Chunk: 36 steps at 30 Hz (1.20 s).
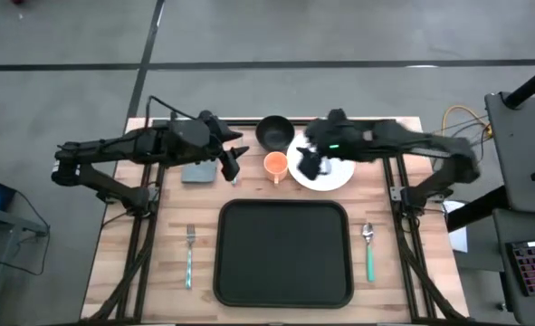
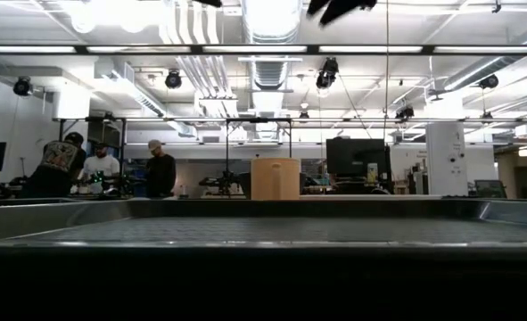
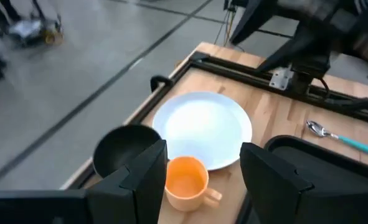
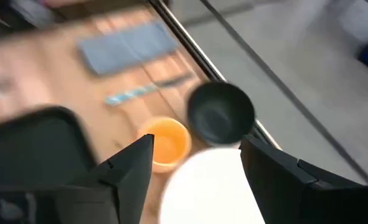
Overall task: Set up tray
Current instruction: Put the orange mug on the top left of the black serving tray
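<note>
High view: whole table seen from above, both arms reaching in from the left and right sides.
Tray: tray (image 1: 283,251), black, lower centre of the frame, bare; nothing rests on it.
Plate: white plate (image 1: 326,169), upper centre-right, on the wood above the tray, partly covered by the right gripper.
Cup: orange cup (image 1: 275,165), upper centre, just left of the plate, off the tray.
Bowl: black bowl (image 1: 273,132), upper centre, above the cup, off the tray.
Napkin: grey napkin (image 1: 199,171), upper centre-left, near the left gripper.
Fork: fork (image 1: 189,256), lower left of the tray, beside it on the wood.
Spoon: spoon (image 1: 368,251), lower right of the tray, beside it on the wood.
Left gripper: left gripper (image 1: 232,163), upper centre-left between napkin and cup; fingers spread, holding nothing.
Right gripper: right gripper (image 1: 309,167), upper centre-right over the plate's left part; fingers spread, nothing grasped; it does not touch the plate.
Done: by appearance, nothing yet loaded.
Left: judged to be everything, namely plate, cup, bowl, napkin, fork and spoon all yet to go onto the tray.
</note>
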Tool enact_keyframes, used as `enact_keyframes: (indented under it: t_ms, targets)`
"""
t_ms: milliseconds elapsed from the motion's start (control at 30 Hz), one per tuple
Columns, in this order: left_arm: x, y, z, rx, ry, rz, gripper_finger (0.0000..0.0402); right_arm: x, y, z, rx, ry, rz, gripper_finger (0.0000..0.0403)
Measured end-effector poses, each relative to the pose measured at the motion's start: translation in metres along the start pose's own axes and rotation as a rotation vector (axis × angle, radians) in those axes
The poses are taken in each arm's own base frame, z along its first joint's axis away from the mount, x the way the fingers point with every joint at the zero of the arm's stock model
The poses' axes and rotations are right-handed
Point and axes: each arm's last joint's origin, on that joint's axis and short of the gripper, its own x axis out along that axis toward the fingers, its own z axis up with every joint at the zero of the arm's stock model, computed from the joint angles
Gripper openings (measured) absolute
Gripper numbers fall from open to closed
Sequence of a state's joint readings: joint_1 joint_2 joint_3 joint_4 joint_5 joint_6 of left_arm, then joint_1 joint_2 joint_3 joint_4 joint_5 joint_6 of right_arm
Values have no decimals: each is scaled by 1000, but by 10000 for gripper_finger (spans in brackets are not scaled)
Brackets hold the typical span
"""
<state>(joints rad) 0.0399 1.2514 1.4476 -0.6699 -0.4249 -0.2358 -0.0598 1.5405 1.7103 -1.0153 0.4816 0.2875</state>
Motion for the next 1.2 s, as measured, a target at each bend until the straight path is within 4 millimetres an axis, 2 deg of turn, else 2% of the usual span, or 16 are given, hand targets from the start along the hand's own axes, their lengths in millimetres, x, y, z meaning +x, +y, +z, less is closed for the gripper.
enact_keyframes:
  t_ms: [167,300,533,667,867,1200]
  targets:
    - [7,0,-10,-43,25,18,183,48,8,-2,51,97,-75,218]
    - [11,3,-21,-30,21,107,183,85,14,-7,37,172,-116,214]
    - [9,5,-21,-43,-58,127,183,140,4,-9,209,237,-176,214]
    - [9,4,-19,-29,-83,119,183,169,2,-14,278,297,-136,214]
    - [9,4,-17,-12,-95,113,183,190,6,-16,297,334,-159,214]
    - [9,4,-17,-11,-94,110,183,193,9,-20,333,388,-175,214]
